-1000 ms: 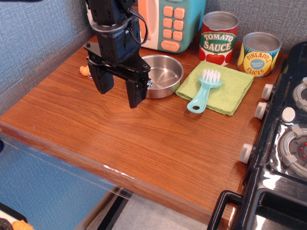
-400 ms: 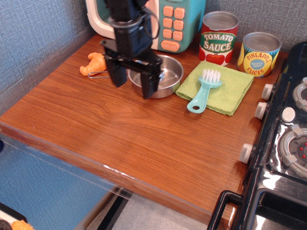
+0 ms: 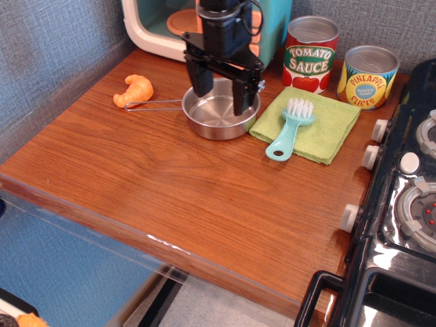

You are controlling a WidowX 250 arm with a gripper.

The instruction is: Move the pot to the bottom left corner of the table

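Observation:
The pot (image 3: 216, 120), a small shallow shiny steel pan, sits on the wooden table (image 3: 204, 197) at the back middle. Its thin wire handle (image 3: 153, 104) points left toward an orange toy croissant. My black gripper (image 3: 222, 99) hangs straight over the pot, open, with one finger (image 3: 201, 83) above the left part and the other (image 3: 243, 97) above the right rim. Nothing is between the fingers. I cannot tell whether the fingertips touch the pot.
An orange croissant (image 3: 135, 89) lies left of the pot. A green cloth (image 3: 320, 121) with a teal brush (image 3: 289, 129) lies to the right. A tomato sauce can (image 3: 310, 53) and a pineapple can (image 3: 368, 76) stand behind. A toy microwave (image 3: 163, 24) stands at the back; a black stove (image 3: 402, 204) at right.
My gripper has moved right and back from in front of the pot's left side to directly over the pot. The pot's handle and the croissant are now uncovered.

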